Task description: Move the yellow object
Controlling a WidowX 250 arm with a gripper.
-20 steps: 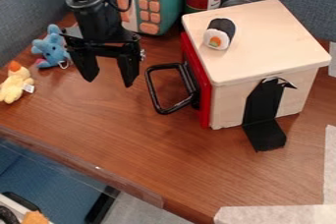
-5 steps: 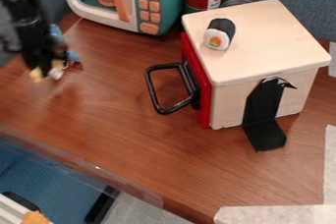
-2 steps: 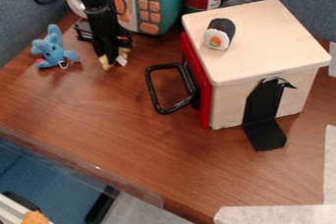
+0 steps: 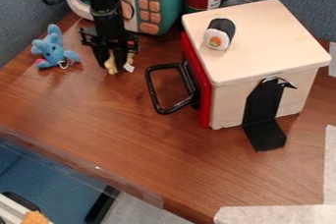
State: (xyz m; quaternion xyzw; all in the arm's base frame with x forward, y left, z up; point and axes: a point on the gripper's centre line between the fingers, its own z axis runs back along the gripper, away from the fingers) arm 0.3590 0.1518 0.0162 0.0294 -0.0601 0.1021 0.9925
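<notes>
Holding: one pincer [image 4: 113,66], black, closed on a yellow plush toy [image 4: 111,65], its fingers at either side of the body. Place: far left part of the wooden table [image 4: 131,134], right of a blue plush toy [image 4: 51,48], left of a black handle [image 4: 152,90], on the near side of a toy microwave [image 4: 150,2]. Contact with the tabletop: cannot tell. Handling, as judged: light, soft, yielding; hardly fragile; nap likely to resist slipping, though a shallow pinch could let it twist. Best hold: across the thick middle, moderate squeeze, clear of the white tag [image 4: 129,68], a flimsy part offering poor purchase.
</notes>
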